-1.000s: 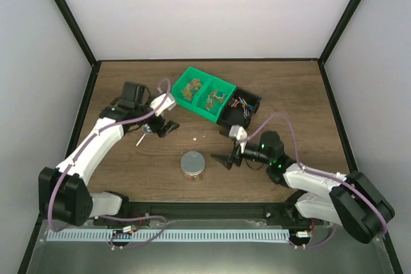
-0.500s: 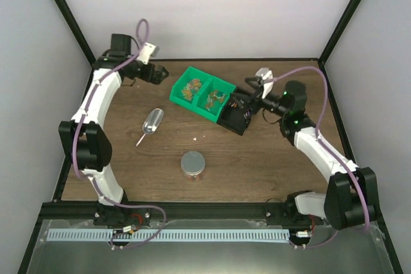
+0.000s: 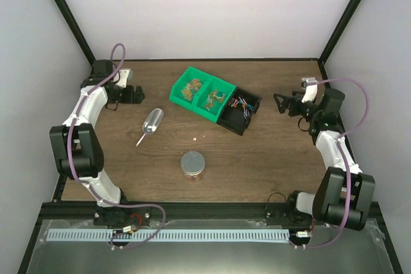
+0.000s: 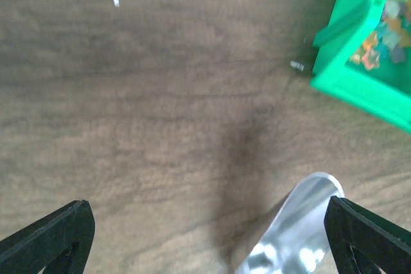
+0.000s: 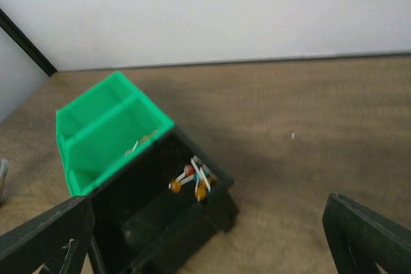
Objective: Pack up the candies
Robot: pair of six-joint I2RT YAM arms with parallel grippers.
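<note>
The candies are tiny mixed-colour sweets lying in both compartments of a green bin at the back middle; the left wrist view shows them too, candies. A clear cup with a grey top stands in front, coloured bits showing at its base. A metal scoop lies left of centre, scoop. My left gripper hangs open left of the bin, left gripper empty. My right gripper stands open at the right, right gripper empty.
A black bin with lollipops adjoins the green bin on its right. A small crumb lies on the wooden table. Black frame posts and white walls close in the sides and back.
Both arms have swung out from the middle to the table's sides. The left gripper left the scoop area; the right gripper pulled away from the black bin. Both stayed open.
</note>
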